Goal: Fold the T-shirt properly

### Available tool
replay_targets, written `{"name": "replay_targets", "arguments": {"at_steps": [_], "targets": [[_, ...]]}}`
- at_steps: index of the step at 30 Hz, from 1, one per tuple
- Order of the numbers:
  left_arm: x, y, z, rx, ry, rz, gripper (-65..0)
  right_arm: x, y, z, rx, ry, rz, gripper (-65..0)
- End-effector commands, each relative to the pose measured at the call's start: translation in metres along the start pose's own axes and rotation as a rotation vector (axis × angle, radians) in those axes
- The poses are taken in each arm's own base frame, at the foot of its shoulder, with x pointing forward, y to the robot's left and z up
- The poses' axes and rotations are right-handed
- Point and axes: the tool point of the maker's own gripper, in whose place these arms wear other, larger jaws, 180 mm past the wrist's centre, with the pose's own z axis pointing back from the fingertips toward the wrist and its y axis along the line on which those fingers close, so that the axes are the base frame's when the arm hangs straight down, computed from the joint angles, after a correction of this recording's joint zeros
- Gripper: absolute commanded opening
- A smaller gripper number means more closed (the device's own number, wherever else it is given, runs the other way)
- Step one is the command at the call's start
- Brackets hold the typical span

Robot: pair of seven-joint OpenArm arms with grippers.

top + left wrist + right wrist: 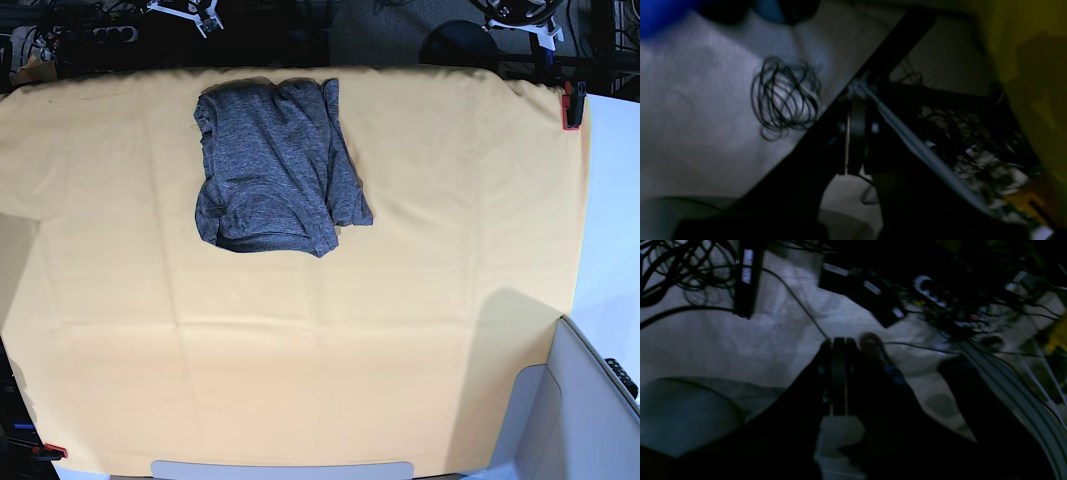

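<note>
The T-shirt (275, 165) lies folded into a rough rectangle on the yellow-orange cloth (420, 280), toward the far left of the table in the base view. My left gripper shows at the top edge of that view. In the left wrist view my left gripper (857, 100) is shut with nothing between its dark fingers, hanging off the table over the floor. In the right wrist view my right gripper (839, 341) is also shut and empty, likewise pointing at the floor. The T-shirt does not show in either wrist view.
A coil of black cable (785, 96) lies on the floor beside a black table leg (887, 50). The cloth's edge (1033, 66) hangs at the right. Cables and power strips (930, 286) litter the floor. Red clamps (572, 105) hold the cloth.
</note>
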Motion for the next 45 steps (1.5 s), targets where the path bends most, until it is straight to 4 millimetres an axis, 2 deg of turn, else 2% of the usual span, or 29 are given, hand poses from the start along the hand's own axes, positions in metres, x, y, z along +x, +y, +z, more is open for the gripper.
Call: {"name": "replay_targets", "arguments": {"at_steps": [1,9,11,14,18,24,29,34,36,37,40,45], "targets": [[-0.002,0.009,-0.004,0.021,0.008,0.002,-64.9,-0.001,-0.001,-0.004,-0.001,0.002,0.002,-65.0],[-0.045,0.014,-0.037,0.037,0.127,0.121,-64.7,-0.014,0.016,-0.05,0.085,0.026,-0.035,-65.0],[-0.053,0.016,-0.044,0.045,0.146,0.152,-64.6,-0.016,0.029,-0.061,0.13,0.038,-0.076,-65.0],[-0.062,0.019,-0.061,0.058,0.15,0.207,-64.6,-0.022,0.043,-0.074,0.199,0.075,-0.172,-65.0],[-0.066,0.023,-0.079,0.087,0.136,0.22,-64.6,-0.017,0.052,-0.084,0.254,0.054,-0.297,-65.0],[-0.092,-0.004,-0.102,0.068,0.14,0.018,-64.6,-0.001,0.038,-0.092,0.246,-0.003,-0.364,-65.0],[-0.107,-0.03,-0.116,0.021,0.119,-0.188,-64.6,0.014,0.039,-0.093,0.257,-0.022,-0.379,-65.0],[-0.132,-0.038,-0.127,0.013,0.156,-0.365,-64.6,0.027,0.042,-0.093,0.265,-0.042,-0.38,-65.0],[-0.139,-0.035,-0.129,0.022,0.172,-0.434,-64.6,0.033,0.039,-0.093,0.258,-0.052,-0.381,-65.0],[-0.145,-0.04,-0.131,0.011,0.18,-0.472,-64.6,0.036,0.035,-0.094,0.242,-0.053,-0.386,-65.0],[-0.149,-0.048,-0.133,-0.012,0.191,-0.565,-64.6,0.038,0.021,-0.098,0.171,-0.04,-0.41,-65.0],[-0.155,-0.053,-0.136,-0.018,0.208,-0.601,-64.6,0.05,0.018,-0.101,0.097,-0.06,-0.445,-65.0]]}}
